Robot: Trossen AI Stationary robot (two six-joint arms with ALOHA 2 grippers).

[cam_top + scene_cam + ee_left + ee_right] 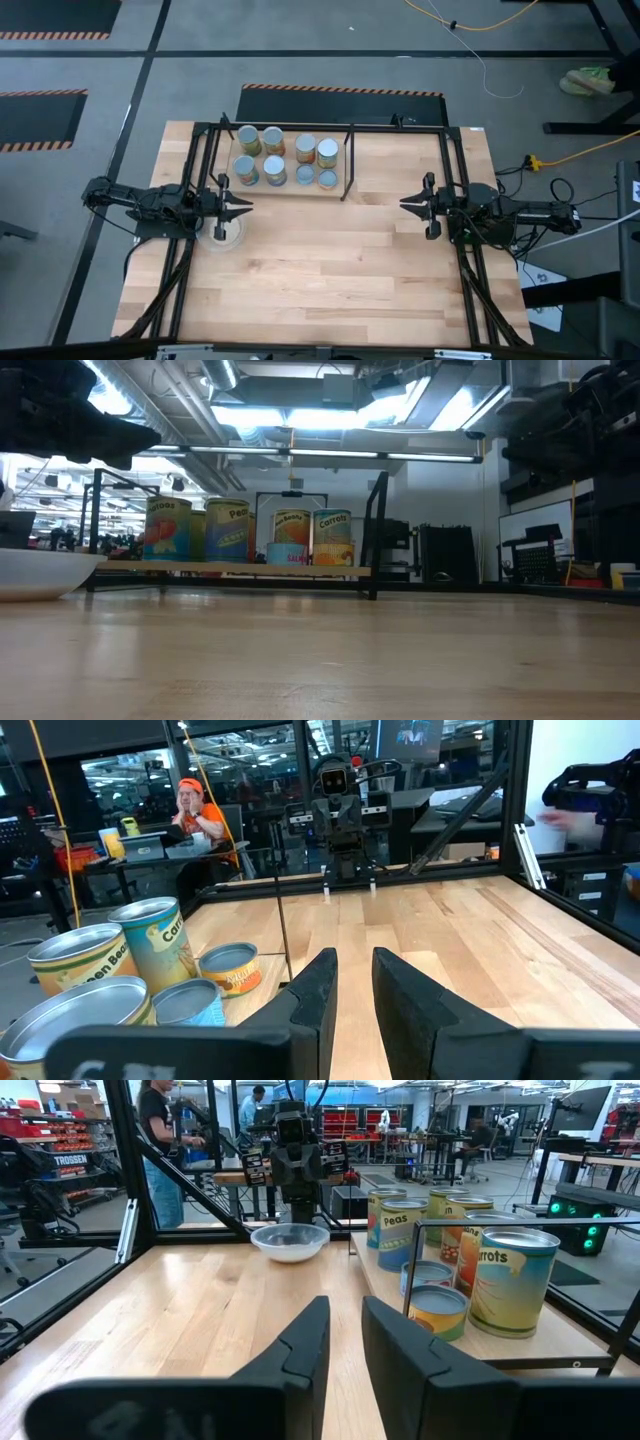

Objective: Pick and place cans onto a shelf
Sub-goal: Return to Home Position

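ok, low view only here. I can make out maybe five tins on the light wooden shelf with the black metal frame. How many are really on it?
Observer: Eight small cylindrical cans, in two rows of four across the shelf.
Operator: Any left on the table?
Observer: None on the wooden tabletop in the high view; only the pale round bowl stands there.
Operator: Arms?
Observer: Left gripper is beside that bowl, right gripper opposite it at the right. Both are empty and clear of the shelf.
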